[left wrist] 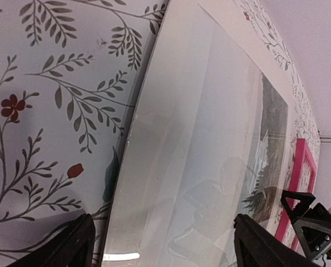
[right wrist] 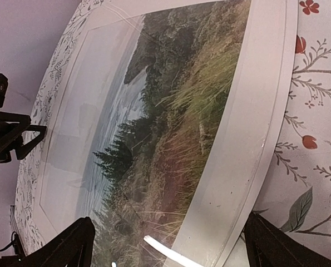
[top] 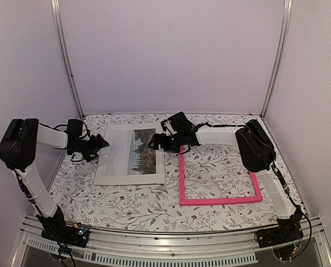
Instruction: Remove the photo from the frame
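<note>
You are seeing the left fingers (top: 100,144) sitting at the left edge of the photo (top: 131,157), spread wide apart and gripping nothing. In the left wrist view the two dark tips are straddling that edge, one over the flowered tabletop (top: 154,208) and the other over the photo's white border. You cannot tell whether they are touching the sheet.

The photo is lying flat on the tabletop, left of centre and outside the frame (top: 221,199). Its landscape print is sitting toward its right side, with the widest band of white running down the left. Its surface is catching glare in both wrist views.

The right fingers (top: 154,143) are reaching in over the photo's far right part, also standing wide apart and holding nothing. In the right wrist view one tip is showing over the print and the other over the tabletop just past the white border.

The pink frame is lying flat just beside the photo on the right, not touching it. The tabletop is showing through its opening, and the right arm is covering its far left corner.
</note>
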